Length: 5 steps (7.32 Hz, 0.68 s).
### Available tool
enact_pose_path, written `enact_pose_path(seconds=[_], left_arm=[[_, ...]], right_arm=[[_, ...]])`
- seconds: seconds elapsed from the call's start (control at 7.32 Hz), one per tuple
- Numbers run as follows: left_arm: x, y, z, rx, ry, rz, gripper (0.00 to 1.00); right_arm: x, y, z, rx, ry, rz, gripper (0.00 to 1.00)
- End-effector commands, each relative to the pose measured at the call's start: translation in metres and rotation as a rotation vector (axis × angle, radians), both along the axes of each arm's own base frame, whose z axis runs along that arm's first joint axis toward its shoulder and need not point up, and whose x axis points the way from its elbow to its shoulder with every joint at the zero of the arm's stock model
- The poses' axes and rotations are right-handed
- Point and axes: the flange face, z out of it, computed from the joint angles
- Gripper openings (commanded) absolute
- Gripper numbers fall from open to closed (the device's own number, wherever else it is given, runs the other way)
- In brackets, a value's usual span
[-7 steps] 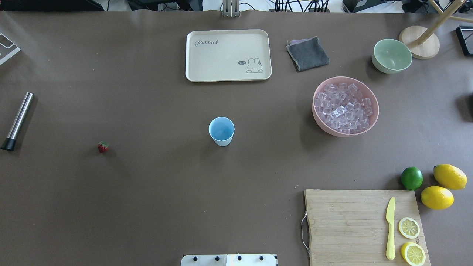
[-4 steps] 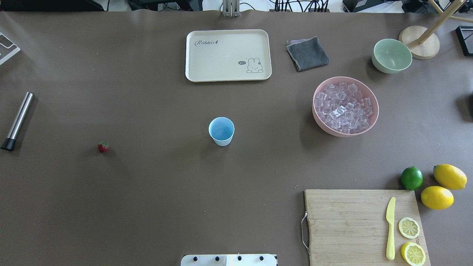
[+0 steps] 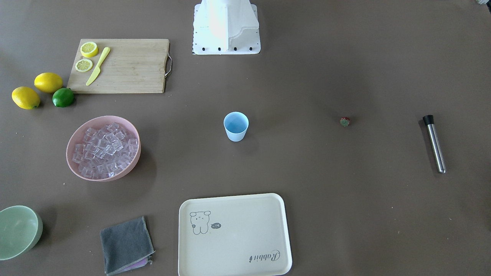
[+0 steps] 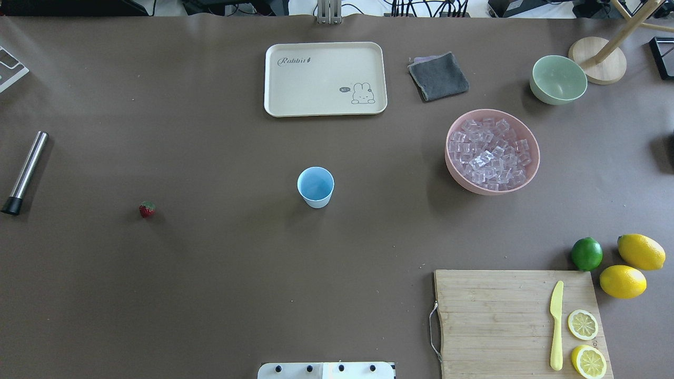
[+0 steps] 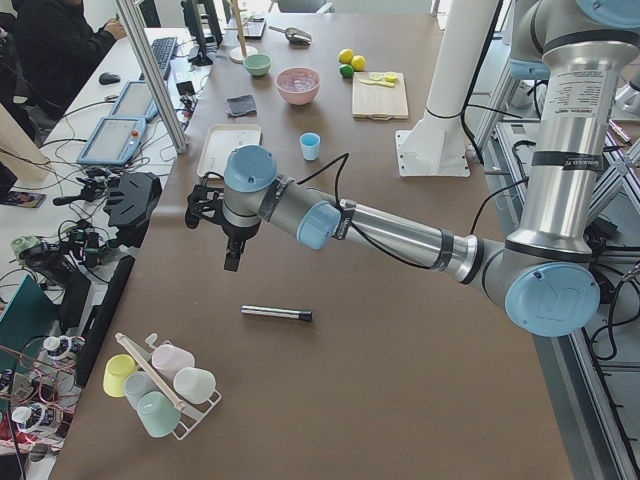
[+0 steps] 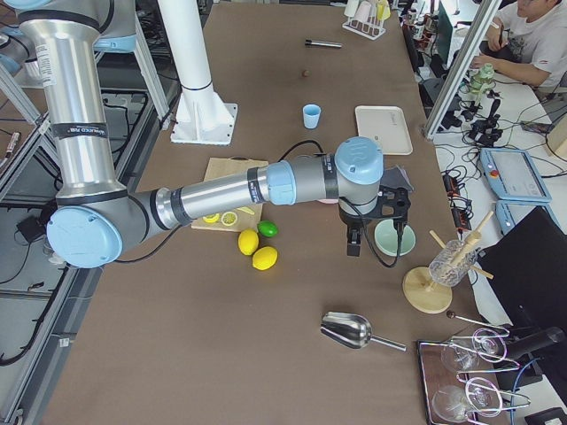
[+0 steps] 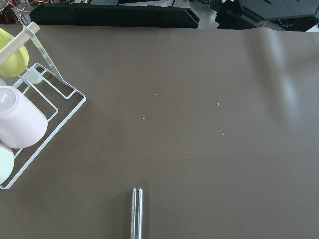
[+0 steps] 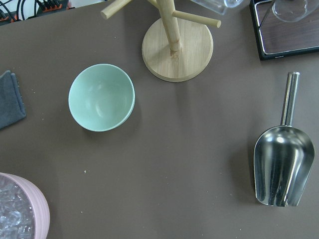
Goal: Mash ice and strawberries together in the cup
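The light-blue cup (image 4: 315,187) stands upright and empty-looking at the table's middle; it also shows in the front view (image 3: 236,126). The ice (image 4: 489,152) fills the pink bowl (image 4: 448,160) to the cup's right. The one small strawberry (image 4: 147,209) lies on the table far left of the cup. A steel muddler (image 4: 25,171) lies at the left edge. My left gripper (image 5: 230,258) hangs over the table's left end, beyond the muddler (image 5: 276,314). My right gripper (image 6: 353,243) hangs near the green bowl (image 6: 392,237). Both are open.
A cream tray (image 4: 325,79), a grey cloth (image 4: 438,77) and a wooden stand (image 4: 597,60) lie at the back. A cutting board (image 4: 518,321) with a yellow knife and lemon slices, two lemons and a lime (image 4: 586,253) sit front right. A steel scoop (image 8: 284,164) and a cup rack (image 7: 30,119) lie at the ends.
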Motion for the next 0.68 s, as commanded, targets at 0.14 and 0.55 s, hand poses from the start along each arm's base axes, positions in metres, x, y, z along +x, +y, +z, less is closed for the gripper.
enact_pose_path(seconds=[0.14,0.55], left_arm=[[-0.001,0.002,0.038,0.019,-0.158,-0.016,0.97],[0.000,0.000,0.044,0.025,-0.164,-0.017,0.97]], right_arm=[[-0.010,0.000,-0.013,0.034,-0.002,-0.017,0.99],[-0.047,-0.008,-0.035,0.091,0.004,-0.066,0.99]])
